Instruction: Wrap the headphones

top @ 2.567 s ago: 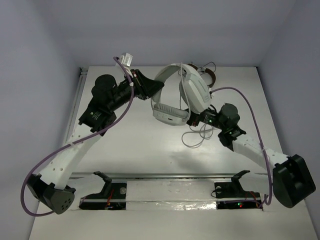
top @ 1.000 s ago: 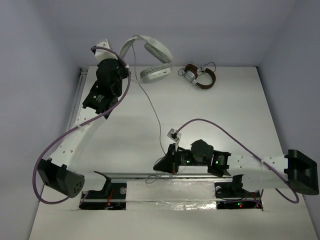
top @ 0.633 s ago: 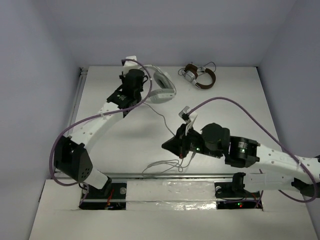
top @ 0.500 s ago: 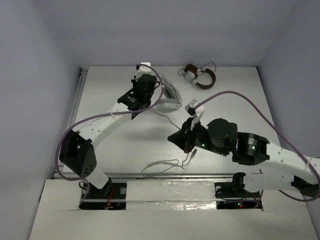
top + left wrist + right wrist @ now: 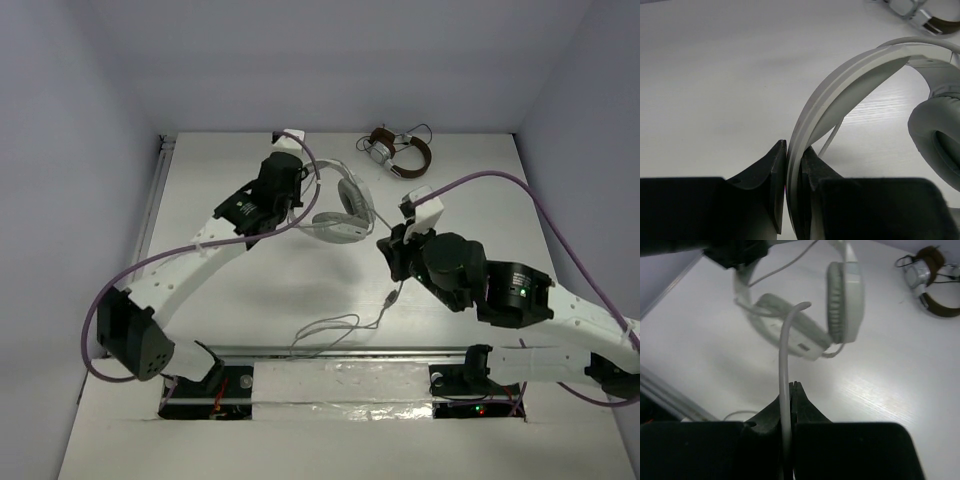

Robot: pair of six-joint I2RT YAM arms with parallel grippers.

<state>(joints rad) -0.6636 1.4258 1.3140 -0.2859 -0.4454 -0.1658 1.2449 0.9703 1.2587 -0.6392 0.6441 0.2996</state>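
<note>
Headphones [image 5: 345, 210] are held up over the surface [image 5: 250, 300]. The left jaws are clamped on the headband [image 5: 840, 80]. The right jaws are shut tight on the thin cable [image 5: 785, 350]. If the right arm pulls too hard, the cable could slip out or tug the headband loose.

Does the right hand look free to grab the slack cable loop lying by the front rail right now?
Probably not yet: the right hand is shut on the cable. The slack loop itself lies in the open on the table, with nothing between.
</note>
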